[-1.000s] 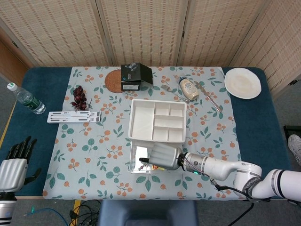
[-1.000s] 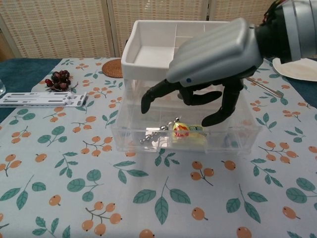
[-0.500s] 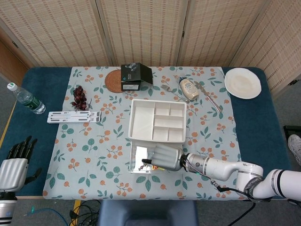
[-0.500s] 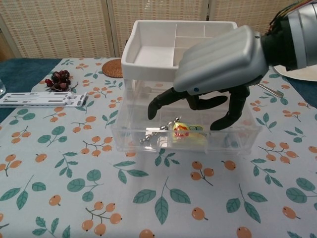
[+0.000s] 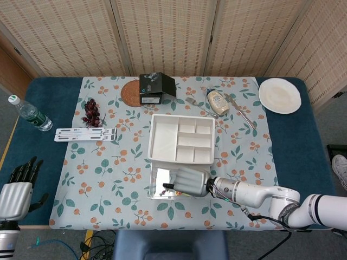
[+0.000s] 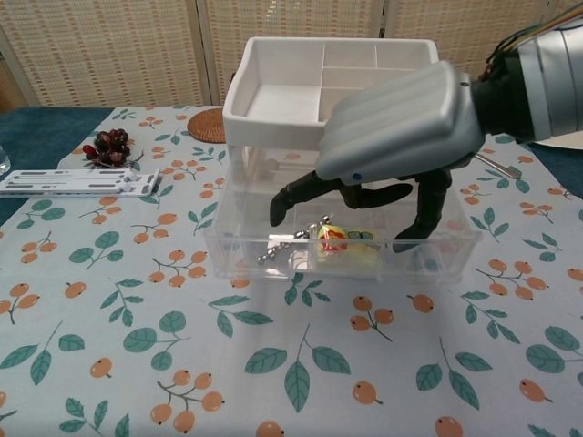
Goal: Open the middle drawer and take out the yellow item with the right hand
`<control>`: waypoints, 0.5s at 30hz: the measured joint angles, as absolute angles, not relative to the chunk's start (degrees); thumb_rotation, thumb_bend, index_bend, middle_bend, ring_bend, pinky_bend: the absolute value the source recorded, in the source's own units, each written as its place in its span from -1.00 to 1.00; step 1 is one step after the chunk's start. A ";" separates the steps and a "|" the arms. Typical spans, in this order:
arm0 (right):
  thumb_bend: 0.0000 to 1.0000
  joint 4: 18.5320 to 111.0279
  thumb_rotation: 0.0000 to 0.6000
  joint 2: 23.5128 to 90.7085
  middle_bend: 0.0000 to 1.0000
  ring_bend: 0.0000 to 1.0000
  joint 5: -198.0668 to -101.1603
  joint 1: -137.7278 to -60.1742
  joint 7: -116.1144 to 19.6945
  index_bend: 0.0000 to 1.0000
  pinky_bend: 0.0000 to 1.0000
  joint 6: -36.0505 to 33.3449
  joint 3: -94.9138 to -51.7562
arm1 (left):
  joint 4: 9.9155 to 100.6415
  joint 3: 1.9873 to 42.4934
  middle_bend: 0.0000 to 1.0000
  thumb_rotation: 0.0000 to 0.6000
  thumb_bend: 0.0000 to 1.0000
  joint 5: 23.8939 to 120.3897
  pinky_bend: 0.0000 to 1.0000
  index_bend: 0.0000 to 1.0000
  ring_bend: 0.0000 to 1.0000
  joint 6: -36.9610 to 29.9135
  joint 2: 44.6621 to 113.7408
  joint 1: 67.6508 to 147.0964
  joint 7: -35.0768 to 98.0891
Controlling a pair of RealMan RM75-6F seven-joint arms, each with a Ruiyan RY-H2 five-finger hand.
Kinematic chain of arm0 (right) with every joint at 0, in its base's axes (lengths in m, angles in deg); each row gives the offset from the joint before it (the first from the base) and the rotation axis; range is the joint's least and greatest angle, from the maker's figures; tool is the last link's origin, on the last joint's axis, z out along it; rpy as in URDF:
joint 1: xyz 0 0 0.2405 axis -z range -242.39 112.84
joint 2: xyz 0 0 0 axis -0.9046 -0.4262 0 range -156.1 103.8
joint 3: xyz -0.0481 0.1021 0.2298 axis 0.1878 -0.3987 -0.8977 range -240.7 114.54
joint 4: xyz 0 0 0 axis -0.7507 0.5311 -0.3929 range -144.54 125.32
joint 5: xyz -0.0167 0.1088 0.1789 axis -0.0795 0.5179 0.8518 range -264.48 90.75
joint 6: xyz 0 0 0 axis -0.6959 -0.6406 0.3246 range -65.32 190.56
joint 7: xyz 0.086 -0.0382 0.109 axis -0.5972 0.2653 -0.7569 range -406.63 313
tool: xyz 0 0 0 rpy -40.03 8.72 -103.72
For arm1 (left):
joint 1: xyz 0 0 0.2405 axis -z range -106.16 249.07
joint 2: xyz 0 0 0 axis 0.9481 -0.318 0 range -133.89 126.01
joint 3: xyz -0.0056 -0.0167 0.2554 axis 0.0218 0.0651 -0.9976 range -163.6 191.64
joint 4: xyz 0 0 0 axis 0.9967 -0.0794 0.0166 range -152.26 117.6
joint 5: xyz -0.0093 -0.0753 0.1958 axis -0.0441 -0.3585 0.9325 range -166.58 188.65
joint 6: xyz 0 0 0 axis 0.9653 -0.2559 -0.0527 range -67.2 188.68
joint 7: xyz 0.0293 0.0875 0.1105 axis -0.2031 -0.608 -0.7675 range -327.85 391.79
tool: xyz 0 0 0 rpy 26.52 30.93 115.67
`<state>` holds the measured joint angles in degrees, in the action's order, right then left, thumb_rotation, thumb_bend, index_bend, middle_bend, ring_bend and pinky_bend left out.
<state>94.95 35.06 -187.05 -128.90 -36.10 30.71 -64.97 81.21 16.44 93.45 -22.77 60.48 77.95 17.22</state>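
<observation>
A clear plastic drawer stands pulled out from the white drawer unit, also visible as the drawer below the unit. The yellow item lies inside it near the front wall, with a small metal chain beside it. My right hand hovers over the drawer, dark fingers spread and dipping into it around the yellow item, holding nothing; the right hand covers the item in the head view. My left hand rests open off the table's left front corner.
Behind the unit are a black box, a cork coaster, a bottle, cutlery and a white plate. Grapes, a white strip and a water bottle lie left.
My right hand has sunk a little lower, its fingertips now deeper inside the drawer on either side of the yellow item. The left hand has not moved.
</observation>
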 measured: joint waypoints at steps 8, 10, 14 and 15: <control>-0.51 94.16 1.00 36.61 0.77 1.00 -186.59 -129.48 -35.76 -0.65 1.00 31.02 -64.81 | 81.06 16.40 -1.00 1.00 -0.49 93.29 -0.78 -1.00 -0.82 -23.07 60.32 77.63 17.47; -0.47 94.03 1.00 36.86 0.78 1.00 -186.48 -129.67 -35.72 -0.57 1.00 31.11 -64.84 | 81.01 16.37 -1.00 1.00 -0.49 93.32 -0.78 -1.00 -0.82 -23.15 60.29 77.54 17.57; -0.44 93.76 1.00 37.24 0.78 1.00 -186.05 -130.05 -35.59 -0.48 1.00 31.40 -64.93 | 80.93 16.30 -1.00 1.00 -0.49 93.34 -0.78 -1.00 -0.82 -23.17 60.28 77.45 17.59; -0.44 93.72 1.00 37.30 0.78 1.00 -185.94 -130.13 -35.55 -0.47 1.00 31.48 -64.94 | 80.91 16.31 -1.00 1.00 -0.49 93.35 -0.78 -1.00 -0.82 -23.20 60.27 77.43 17.61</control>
<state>93.72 37.30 -185.94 -130.13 -35.55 31.48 -64.94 80.91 16.31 93.35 -23.20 60.27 77.43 17.61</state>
